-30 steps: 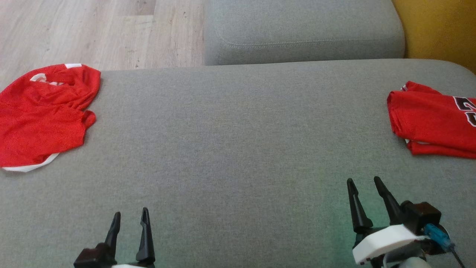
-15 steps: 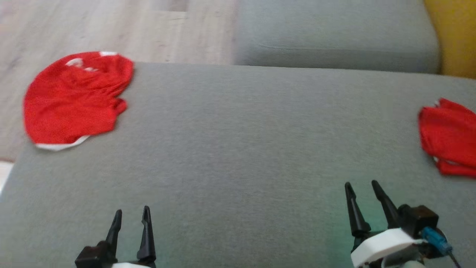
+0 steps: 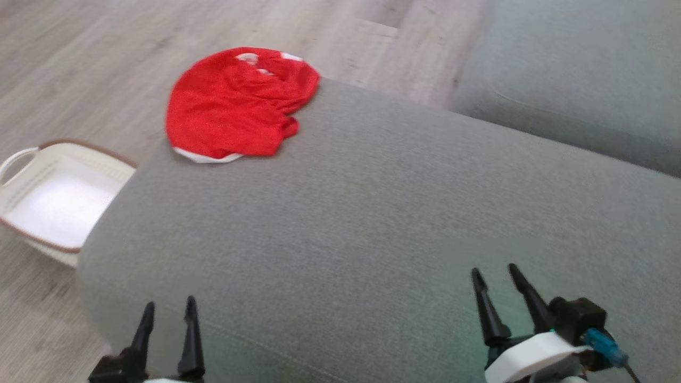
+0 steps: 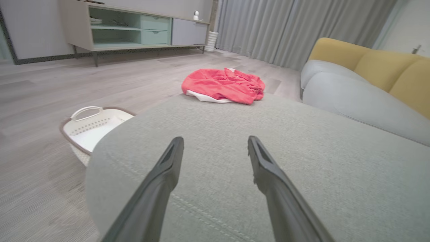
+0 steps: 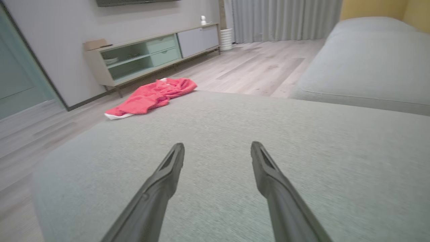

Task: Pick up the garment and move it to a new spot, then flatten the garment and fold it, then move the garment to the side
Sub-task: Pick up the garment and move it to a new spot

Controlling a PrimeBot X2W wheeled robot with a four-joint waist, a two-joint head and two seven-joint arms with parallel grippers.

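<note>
On the cushion's (image 3: 372,213) far left corner: 1 red garment (image 3: 234,106), crumpled. 1 white basket (image 3: 32,154) on floor (image 3: 80,64) beside the cushion. 2 grippers at near edge, L gripper (image 3: 169,304) & R gripper (image 3: 495,269), both w/ fingers apart, holding nothing, well apart from garment.

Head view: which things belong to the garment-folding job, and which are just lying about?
Job:
- red garment, crumpled on the far left corner of the grey cushion
- left gripper and right gripper, both open, empty

Lying about:
- white basket on the floor beside the cushion
- sofa seat beyond it
</note>
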